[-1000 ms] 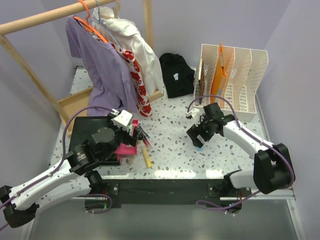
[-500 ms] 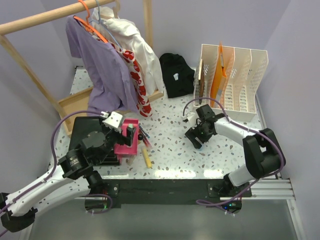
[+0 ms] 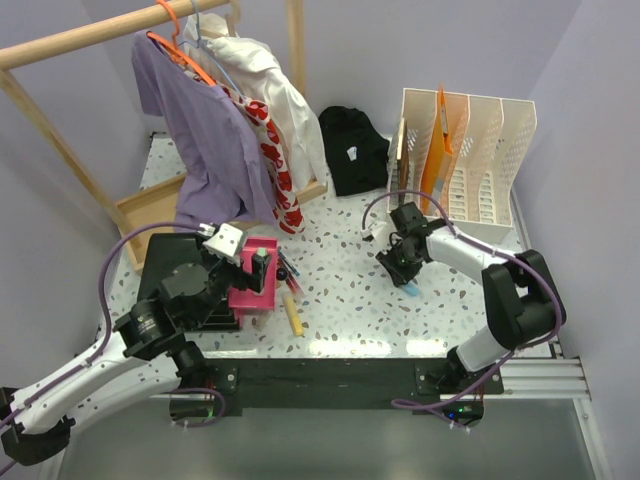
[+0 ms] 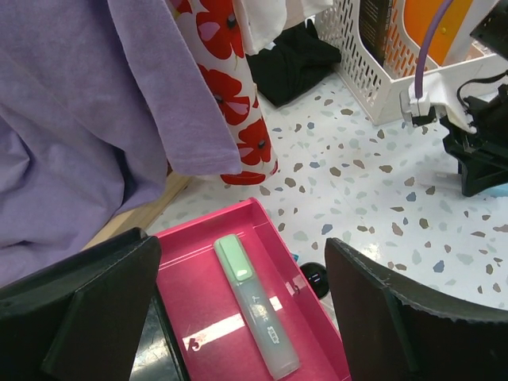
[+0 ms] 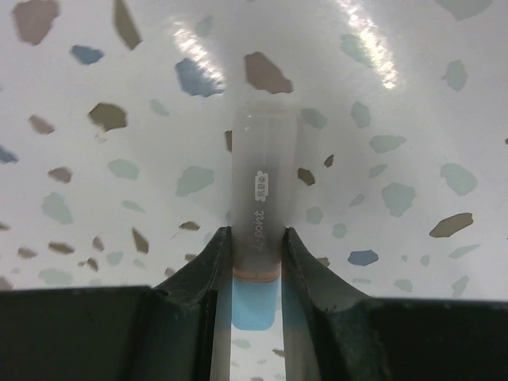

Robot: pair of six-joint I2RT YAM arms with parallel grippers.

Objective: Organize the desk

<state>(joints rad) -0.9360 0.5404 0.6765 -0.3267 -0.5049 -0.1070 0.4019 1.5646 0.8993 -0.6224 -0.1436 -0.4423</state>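
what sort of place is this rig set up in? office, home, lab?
Probably a lab mock-up of a home study corner: a terrazzo desk boxed in by plain lilac walls, a white file rack with orange folders, and a wooden clothes rail hung with shirts.

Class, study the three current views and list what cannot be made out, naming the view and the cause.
- Right wrist: the print on the pen is too blurred to read; the right gripper, shut on it, covers part of its blue end.
- Left wrist: the dark round item beside the pink tray is partly hidden by the tray's wall.
- Top external: the left gripper hides what lies in the tray.
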